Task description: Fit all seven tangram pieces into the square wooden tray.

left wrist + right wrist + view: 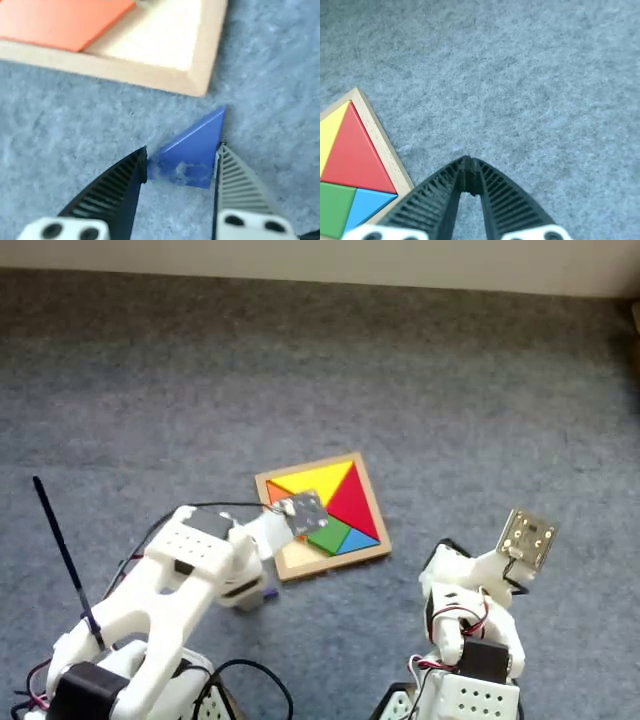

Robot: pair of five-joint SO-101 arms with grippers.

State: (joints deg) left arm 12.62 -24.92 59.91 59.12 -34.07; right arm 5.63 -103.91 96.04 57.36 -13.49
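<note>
Lying flat on the grey carpet [60, 125], the dark blue triangle [192, 150] is sitting just outside one corner of the square wooden tray [200, 75], near the rim but not touching it. The left gripper [181, 155] is straddling this piece, its partly open fingers on two opposite sides, while the triangle is resting on the carpet. Inside the tray, an orange piece [60, 22] is lying against the rim, and a patch of bare tray floor [150, 40] is showing beside it at the corner nearest the triangle. The right gripper [470, 175] is hovering over the carpet off another side of the tray, its fingertips meeting and holding nothing. Near it, the red triangle [352, 155], yellow piece [330, 135], green piece [335, 207] and light blue piece [367, 202] are lying flush together in the tray.
</note>
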